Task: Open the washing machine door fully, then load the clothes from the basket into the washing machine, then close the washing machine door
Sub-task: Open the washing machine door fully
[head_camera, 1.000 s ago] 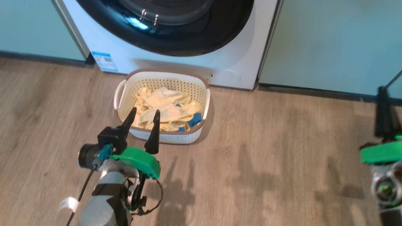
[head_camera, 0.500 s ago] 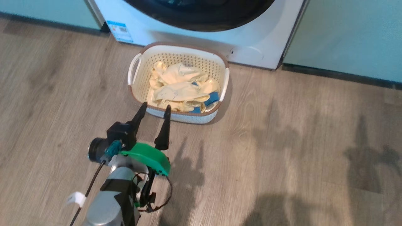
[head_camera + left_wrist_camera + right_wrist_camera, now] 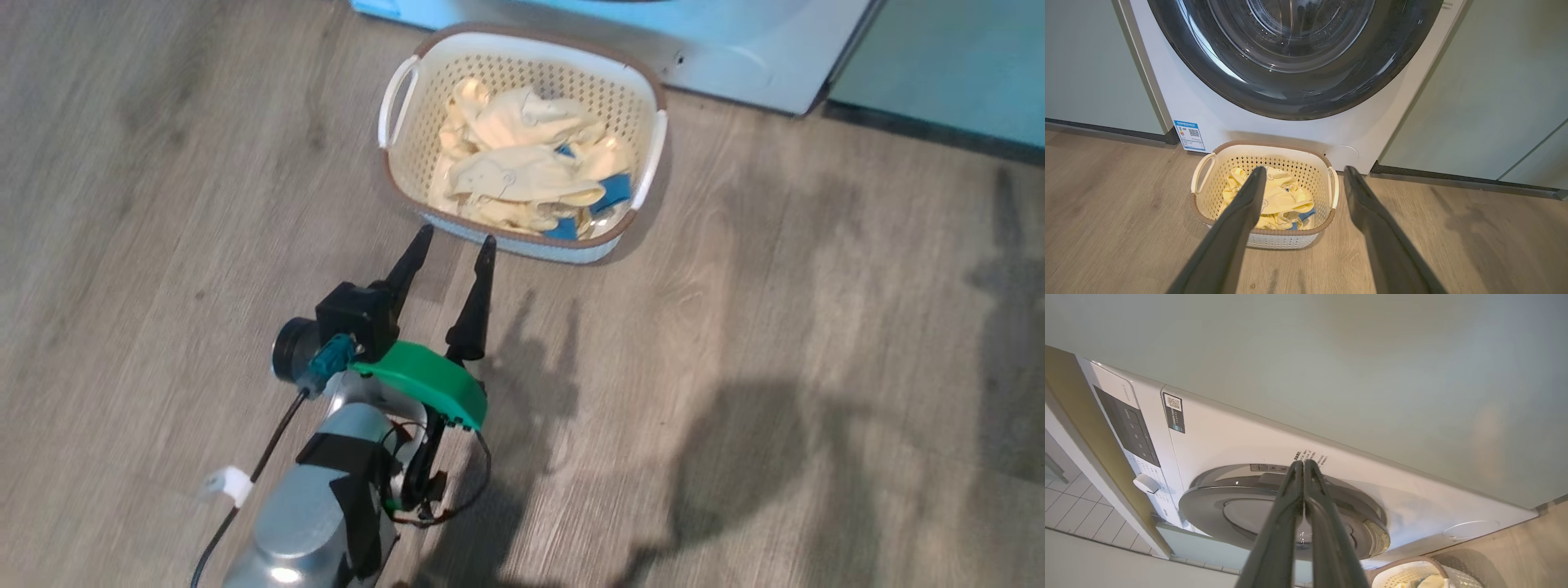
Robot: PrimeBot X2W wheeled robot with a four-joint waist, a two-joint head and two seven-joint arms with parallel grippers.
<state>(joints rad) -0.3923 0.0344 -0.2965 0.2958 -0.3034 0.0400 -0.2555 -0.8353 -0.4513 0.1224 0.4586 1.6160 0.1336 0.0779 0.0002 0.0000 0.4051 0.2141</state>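
Note:
The cream basket (image 3: 418,131) stands on the floor just before the washing machine (image 3: 735,49). It holds pale yellow clothes (image 3: 522,167) and one blue piece (image 3: 617,189). My left gripper (image 3: 455,238) hangs open and empty above the floor, tips just short of the basket's near rim. In the left wrist view the open left gripper (image 3: 1304,171) points at the basket (image 3: 1208,196) and clothes (image 3: 1284,200). Above them the washing machine door (image 3: 1298,94) sits closed. In the right wrist view my right gripper (image 3: 1303,462) is shut on nothing, pointing at the washing machine door (image 3: 1229,498).
Pale green cabinet panels (image 3: 1086,61) (image 3: 1486,81) flank the washer. Wood floor (image 3: 775,367) spreads open to the right of my left arm. The control panel (image 3: 1126,424) lies along the washer's far end in the right wrist view, and a blue label (image 3: 1188,134) marks its lower front.
The head camera has swung down and left, so the basket sits higher and further right in the picture. The door and right gripper have left that view. The left gripper stays open.

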